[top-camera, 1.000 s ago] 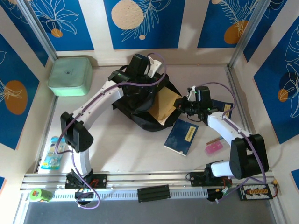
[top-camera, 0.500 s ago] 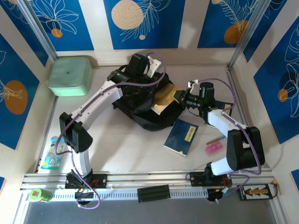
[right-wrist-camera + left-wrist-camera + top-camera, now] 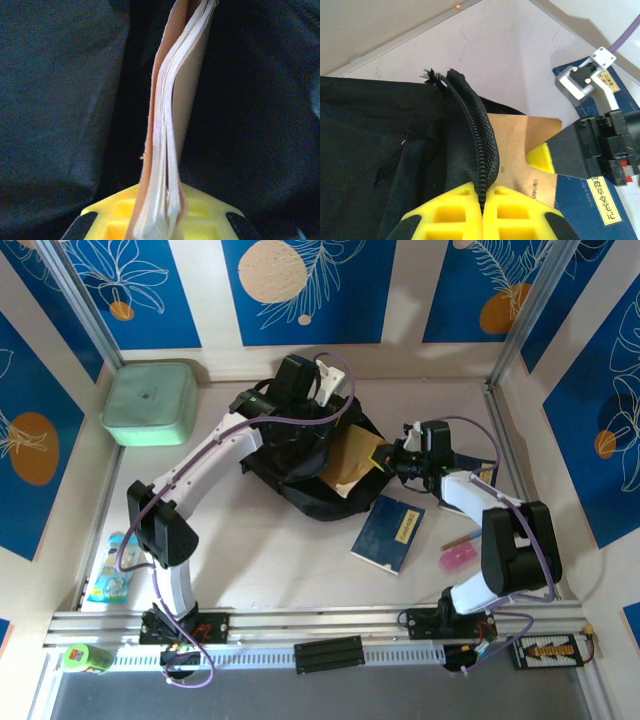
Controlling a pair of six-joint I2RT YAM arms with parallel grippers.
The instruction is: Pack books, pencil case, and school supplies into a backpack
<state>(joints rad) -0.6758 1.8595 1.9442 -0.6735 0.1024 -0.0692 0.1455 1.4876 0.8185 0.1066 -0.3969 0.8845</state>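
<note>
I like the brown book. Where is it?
In the top view, the brown book is just right of the middle, poking into the backpack, with the right gripper pinching its outer edge.

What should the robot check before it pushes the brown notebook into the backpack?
1. Grip of left gripper on the zipper edge of the backpack: ok, shut on it.
2. Mouth of backpack held open: ok.
3. Grip of right gripper on brown notebook: ok, shut on it.
4. Aim of notebook into the opening: ok.
5. Room inside: cannot tell, too dark.
6. Packing of blue book: not ok, it lies on the table.
</note>
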